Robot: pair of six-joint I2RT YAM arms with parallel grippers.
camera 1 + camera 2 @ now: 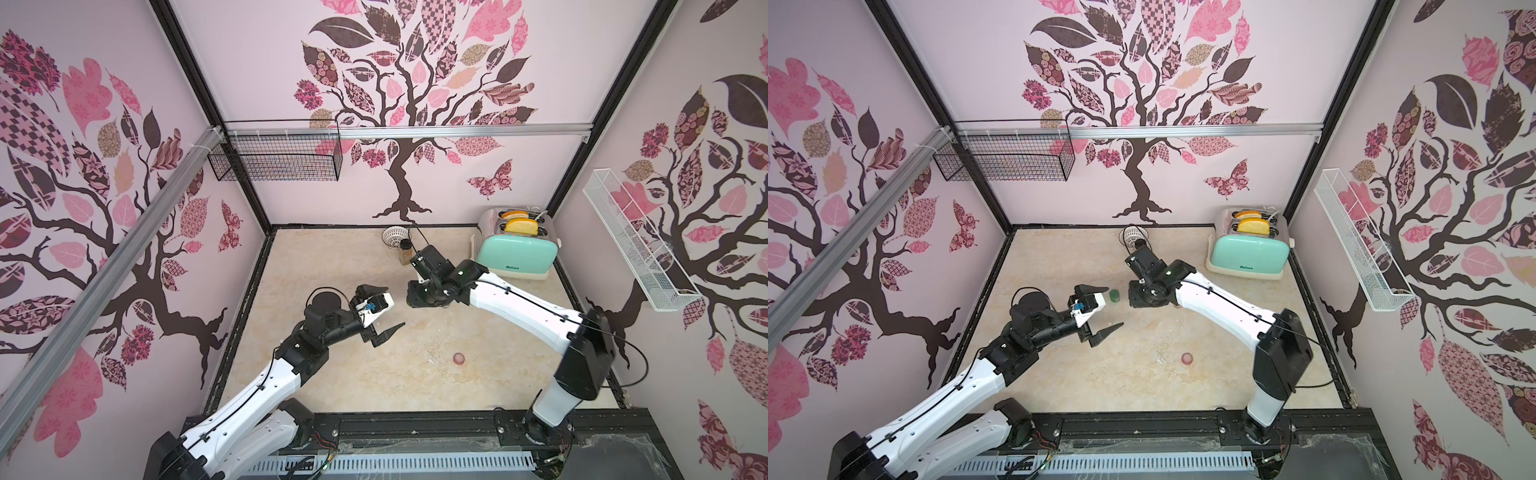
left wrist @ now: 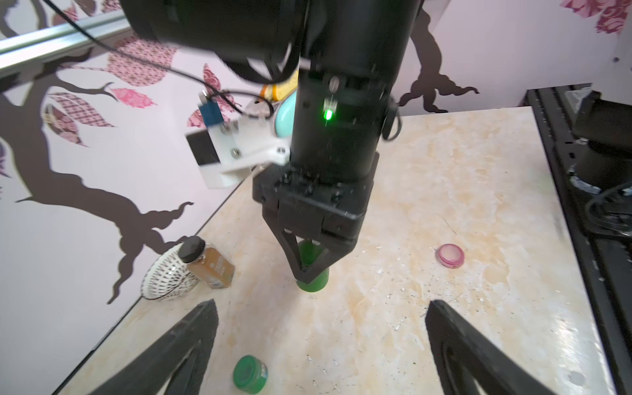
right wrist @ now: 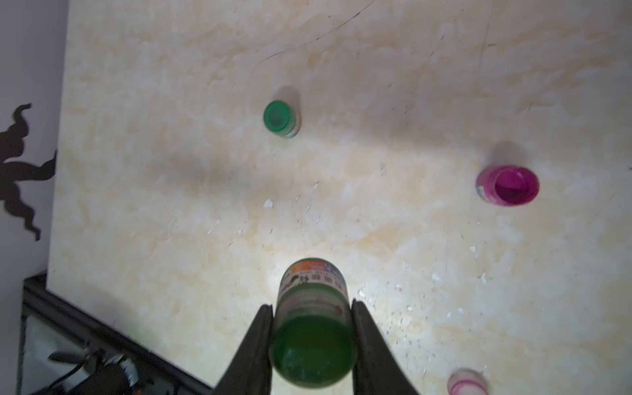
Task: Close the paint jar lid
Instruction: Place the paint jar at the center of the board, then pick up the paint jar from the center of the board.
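Two hands meet near mid-frame in both top views, over a marbled beige worktop (image 1: 324,257). The right hand (image 3: 312,305) points steeply down and pinches a green paint jar (image 3: 313,328) between its two fingers, at the lower centre of the right wrist view. The jar is held above the worktop with its long axis vertical, its labelled base down and its top end toward the wrist camera. Blur hides whether that top is open or capped. In the left wrist view the same jar (image 2: 319,284) sits at frame centre under the black fingertips.

The left hand (image 2: 321,304) is spread wide and holds nothing, its fingers rising from the lower corners of that view. Between them, low in the frame, a small green capped piece (image 2: 249,373) stands alone, near the held jar but apart from it.

At the right of the right wrist view a pink jar (image 3: 508,184) stands open. A pink lid (image 2: 450,255) lies flat, right of centre. A spice bottle (image 2: 210,265) stands just beside a white mesh bowl (image 2: 167,278) at left.
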